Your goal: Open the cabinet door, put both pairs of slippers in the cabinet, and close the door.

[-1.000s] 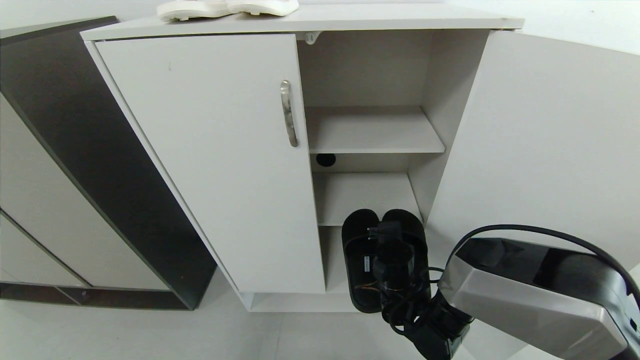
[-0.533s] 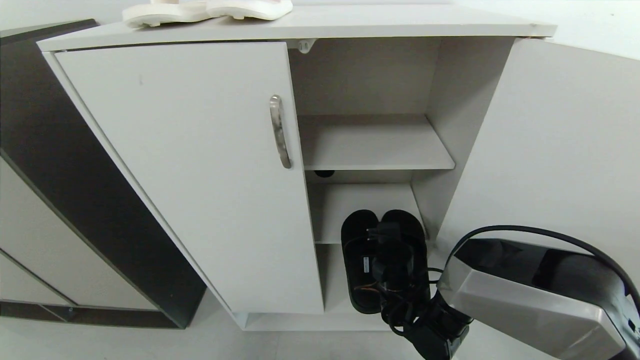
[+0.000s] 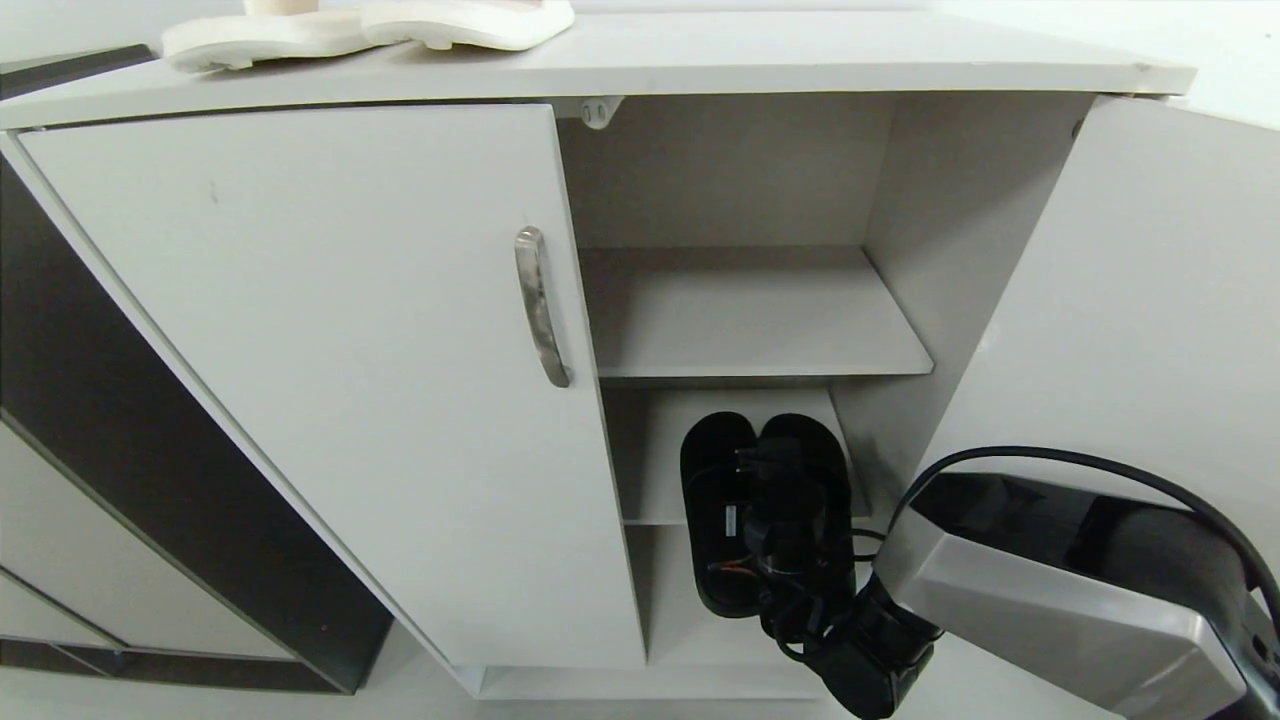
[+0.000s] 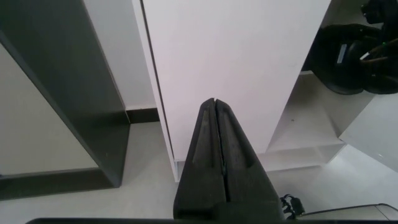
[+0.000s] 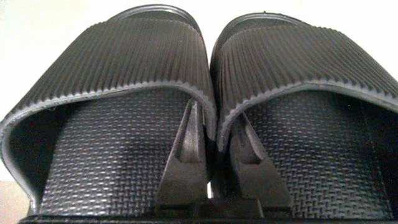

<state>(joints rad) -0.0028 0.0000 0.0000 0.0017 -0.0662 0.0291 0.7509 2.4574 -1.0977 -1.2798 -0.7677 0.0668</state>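
Slippers, the black pair (image 3: 712, 470), hang in the right gripper (image 5: 216, 149), whose fingers are pinched narrow on the two inner edges so the soles sit side by side. The pair is at the open right half of the cabinet (image 3: 700, 60), toes pointing in at about the level of the middle shelf (image 3: 655, 470) and heels out over the bottom compartment (image 3: 665, 600). Whether the toes touch that shelf I cannot tell.

To place them well, I would keep the pair level and push straight in. They need to go deep enough that the heels clear the front edge, so the open door (image 3: 1120, 330) can swing shut. The arm should also stay off that door.

The upper shelf (image 3: 750, 320) is above the pair. The white slippers (image 3: 370, 25) lie on the cabinet top, not yet inside. The closed left door (image 3: 330, 380) hides what is behind it. The left gripper (image 4: 214, 109) hangs low before that door, fingers pressed together on nothing.
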